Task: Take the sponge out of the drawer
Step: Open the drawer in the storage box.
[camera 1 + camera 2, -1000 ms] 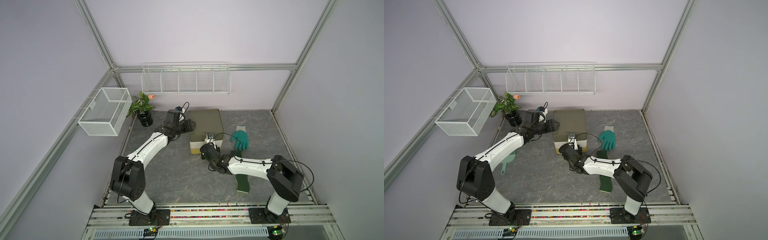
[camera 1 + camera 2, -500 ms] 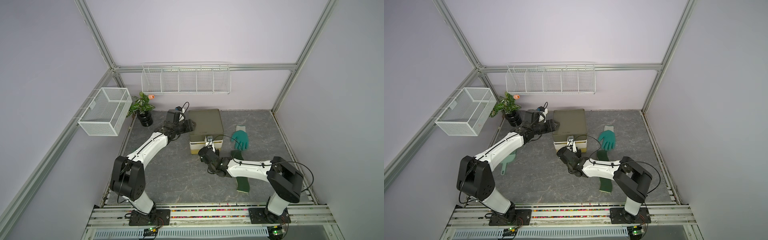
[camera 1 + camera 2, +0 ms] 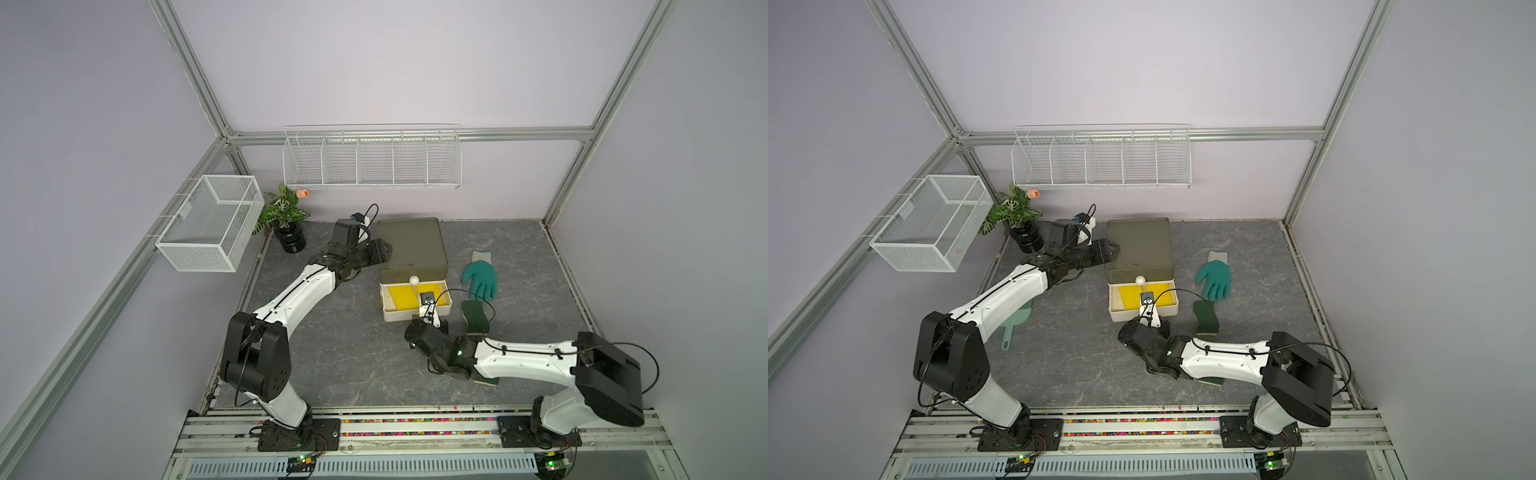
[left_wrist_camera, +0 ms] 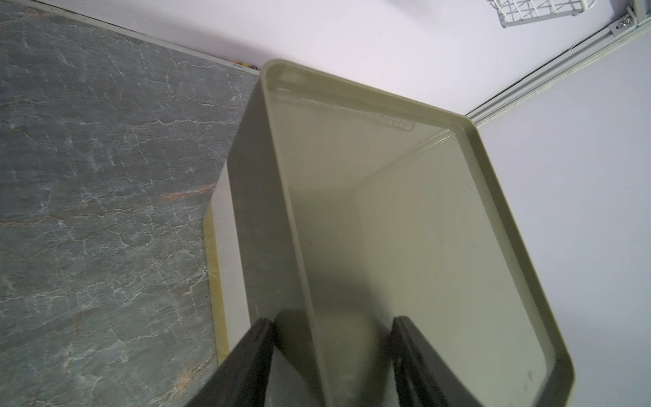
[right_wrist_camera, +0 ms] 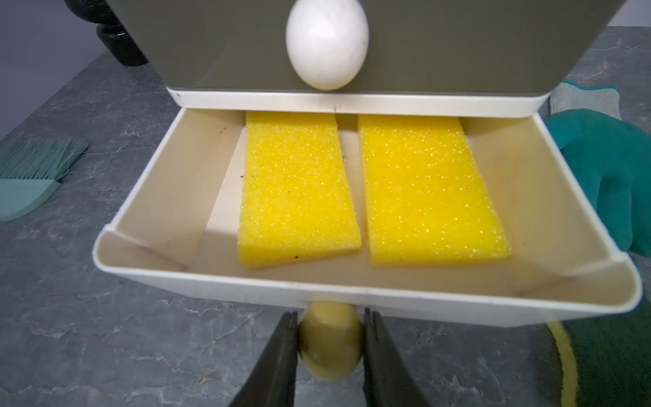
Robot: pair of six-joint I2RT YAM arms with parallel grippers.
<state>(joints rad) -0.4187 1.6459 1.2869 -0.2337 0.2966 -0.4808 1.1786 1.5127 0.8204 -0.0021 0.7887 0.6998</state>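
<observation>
**Lower drawer drawn out, sponges exposed**

Nearest the rail, the right gripper point(image 5: 329, 313) has its jaws pinching the yellowish knob point(image 5: 331, 343) on the front of the cream drawer point(image 5: 458, 303). One second earlier the drawer was in, or nearly in, and no yellow showed in the top views. The right arm has since drawn back toward the rail, and the drawer now stands well out.

Inside it a yellow sponge point(image 5: 299, 190) and a second yellow sponge point(image 5: 429, 190) lie flat, side by side with a narrow gap between them. Their far ends reach the front edge of the cabinet point(image 3: 411, 245).

Just beside the drawer, on the grey desk point(image 3: 353, 353), a green scouring pad point(image 3: 473, 318) lies partly under the right arm, unmoved. A teal glove point(image 3: 480, 278) lies flat just beyond it.

Above the open drawer sits the white knob point(image 5: 327, 42) of the shut upper front.

Farther back, the left gripper point(image 4: 333, 320) is placed as before. Its jaws are spread astride the raised rim of the cabinet top, with one finger along the side wall and the other over the top, clear of the rim.

A potted plant point(image 3: 284, 216) stands in the back corner.
</observation>
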